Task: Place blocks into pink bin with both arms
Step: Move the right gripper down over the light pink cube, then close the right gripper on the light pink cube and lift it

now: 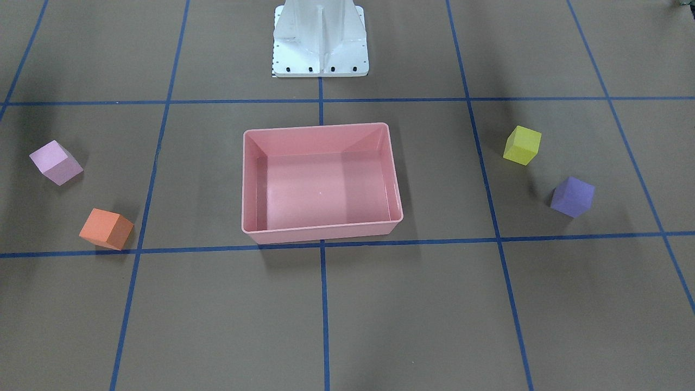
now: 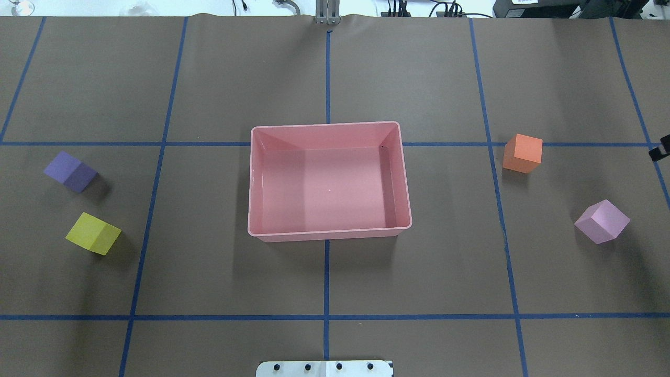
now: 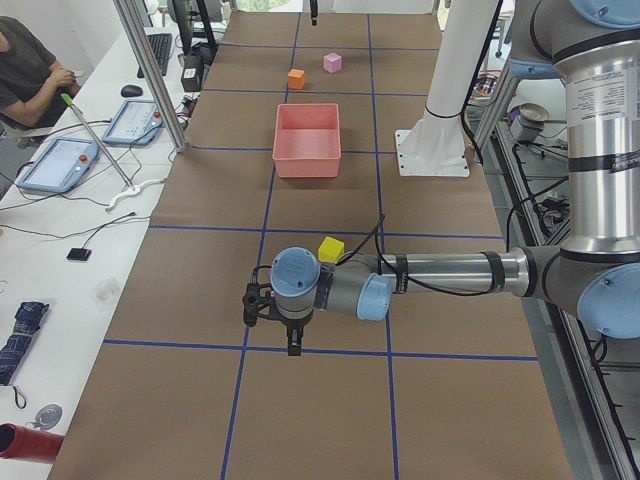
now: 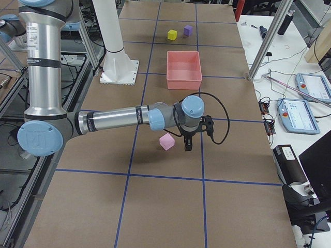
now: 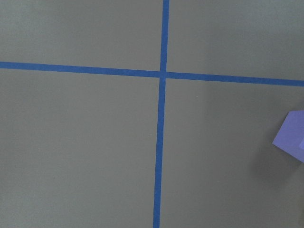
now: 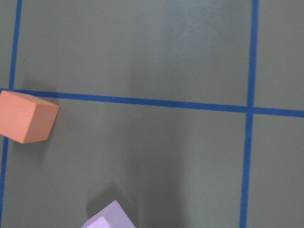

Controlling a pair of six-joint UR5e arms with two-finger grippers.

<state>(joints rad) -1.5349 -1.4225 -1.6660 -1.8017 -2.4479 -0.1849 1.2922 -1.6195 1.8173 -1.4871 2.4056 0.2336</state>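
- The left arm (image 3: 440, 272) stretches low over the left end of the tabletop (image 2: 235, 283). Its pincer (image 3: 292, 338) hangs above the brown paper with no block in it. I cannot tell whether it is wide or narrow.
- The purple block (image 2: 70, 172) sits on the tabletop on the left side, well apart from the bin. Only one corner of it shows, at the right edge of the left wrist view.
- The yellow block (image 2: 93, 233) lies near the purple one, on the side nearer the robot, and the two do not touch.
- The pink bin (image 2: 324, 125) stands upright in the middle, across a blue tape line. All four blocks lie outside it.
- The orange block (image 2: 522, 153) rests to the right of the bin, its far edge on a cross line of tape.
- The lilac block (image 2: 602, 221) lies further right and nearer the robot, turned corner-on, apart from the orange one.
- The right arm (image 4: 114, 120) reaches low over the right end. Its pincer (image 4: 187, 143) hangs beside the lilac block with no block in it, and I cannot tell how wide it is.
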